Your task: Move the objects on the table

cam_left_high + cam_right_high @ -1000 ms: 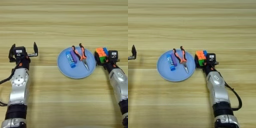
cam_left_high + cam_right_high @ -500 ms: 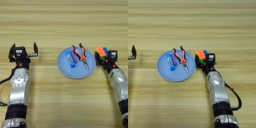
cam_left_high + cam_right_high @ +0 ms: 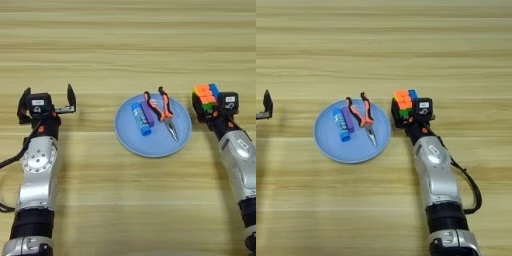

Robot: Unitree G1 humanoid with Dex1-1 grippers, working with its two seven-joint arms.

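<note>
The puzzle cube (image 3: 206,96) sits just beyond the right rim of the light-blue plate (image 3: 131,138), clamped between the fingers of the right hand (image 3: 209,104); whether it rests on the desk (image 3: 128,45) or hangs just above it, I cannot tell. The pliers (image 3: 162,110) lie on the plate, beside a blue glue stick and a small purple block (image 3: 141,116). Well left of the plate, the left hand (image 3: 46,102) hangs idle, its 2 fingers spread and grasping nothing. The step in hand looks like carrying the cube; next it likely needs setting down, perhaps on the plate.
</note>
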